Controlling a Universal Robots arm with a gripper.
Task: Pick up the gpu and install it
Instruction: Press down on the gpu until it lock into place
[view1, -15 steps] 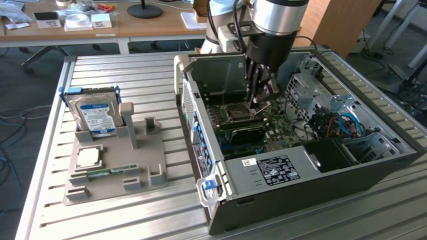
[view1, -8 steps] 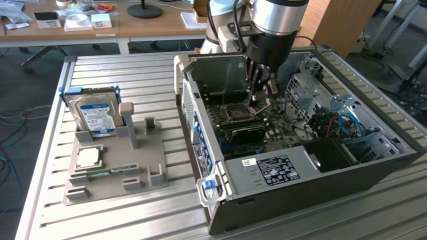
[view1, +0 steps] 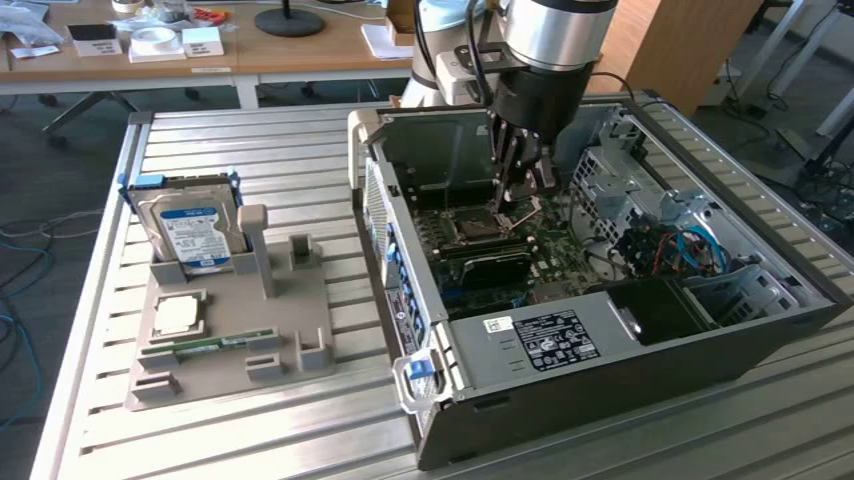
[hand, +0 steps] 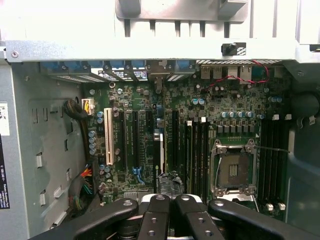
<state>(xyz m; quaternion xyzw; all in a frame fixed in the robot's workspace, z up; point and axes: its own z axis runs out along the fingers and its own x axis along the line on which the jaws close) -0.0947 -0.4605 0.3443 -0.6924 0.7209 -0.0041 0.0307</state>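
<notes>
The gpu (hand: 159, 155) shows edge-on as a thin pale strip standing upright in a motherboard slot inside the open computer case (view1: 627, 375). My gripper (hand: 171, 201) is shut, its black fingers pressed together directly over the card's upper edge. I cannot tell whether the tips touch the card, but they do not pinch it. In the exterior view my gripper (view1: 515, 198) reaches straight down into the case, above the motherboard and beside the processor socket (view1: 477, 228).
On the slatted table at the exterior view's left, a grey holder (view1: 287, 340) carries a blue-labelled hard drive (view1: 191, 232), a processor chip (view1: 178, 315) and a green memory stick (view1: 200, 348). Case walls and cables (view1: 687, 250) crowd the arm. An empty white slot (hand: 108, 137) lies nearby.
</notes>
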